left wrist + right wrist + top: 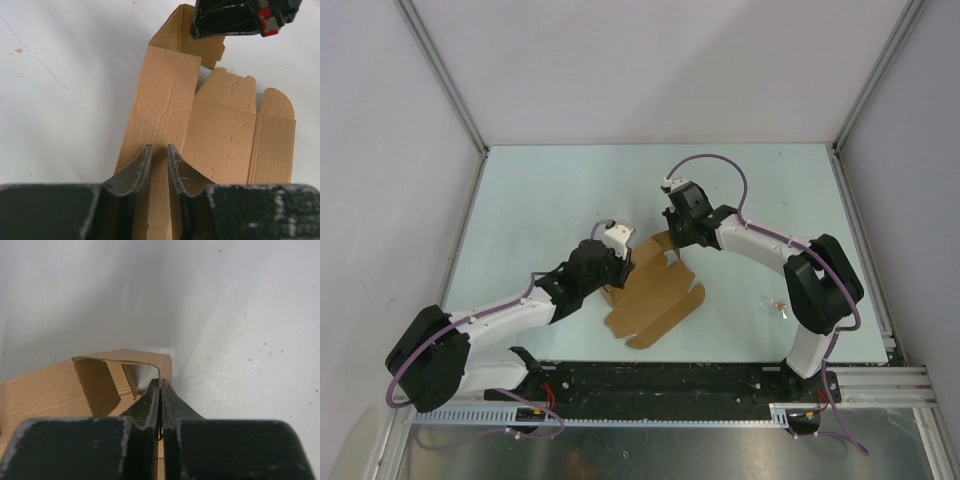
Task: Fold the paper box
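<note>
Folding was only partway: the paper box (655,295) lay on the table (550,190) between the arms, one panel and the far flap raised, its other flaps flat. The left gripper (159,150) pinched that panel; the right gripper (160,385) was closed, seemingly nipping the far flap

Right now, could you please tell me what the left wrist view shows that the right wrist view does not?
Only the left wrist view shows the paper box with its flat panels and rounded flaps spread on the table, the left gripper over a long panel, and the right gripper from outside, at the far flap. Only the right wrist view looks into the box's folded, hollow end, with that gripper's fingers pressed together on a cardboard edge. Both show the brown box, the right gripper and the pale table.
</note>
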Available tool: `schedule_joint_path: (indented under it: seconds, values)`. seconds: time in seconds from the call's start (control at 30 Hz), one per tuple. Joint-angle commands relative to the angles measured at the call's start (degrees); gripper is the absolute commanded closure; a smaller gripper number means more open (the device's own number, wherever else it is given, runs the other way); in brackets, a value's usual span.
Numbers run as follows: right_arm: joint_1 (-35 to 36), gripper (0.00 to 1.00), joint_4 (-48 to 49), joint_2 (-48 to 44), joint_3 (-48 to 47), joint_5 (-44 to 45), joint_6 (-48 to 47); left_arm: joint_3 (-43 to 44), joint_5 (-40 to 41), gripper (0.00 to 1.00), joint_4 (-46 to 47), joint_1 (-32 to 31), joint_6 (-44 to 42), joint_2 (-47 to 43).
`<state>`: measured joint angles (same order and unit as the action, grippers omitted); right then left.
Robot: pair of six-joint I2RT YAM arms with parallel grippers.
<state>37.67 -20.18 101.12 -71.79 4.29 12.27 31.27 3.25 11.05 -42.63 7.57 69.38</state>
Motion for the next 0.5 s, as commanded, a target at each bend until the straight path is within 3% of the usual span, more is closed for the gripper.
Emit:
schedule_joint_path:
  seconds: [0.0,0.47]
  values:
    - [0.2,1.0,4.7,1.6,-4.2,1.2,-0.9,-0.3,-1.0,0.77,-1.5,-0.3,0.3,0.7]
    - [-0.1,1.0,6.5,6.0,-7.7,1.1,4.4,-0.2,-1.1,0.77,-1.5,-0.3,0.3,0.9]
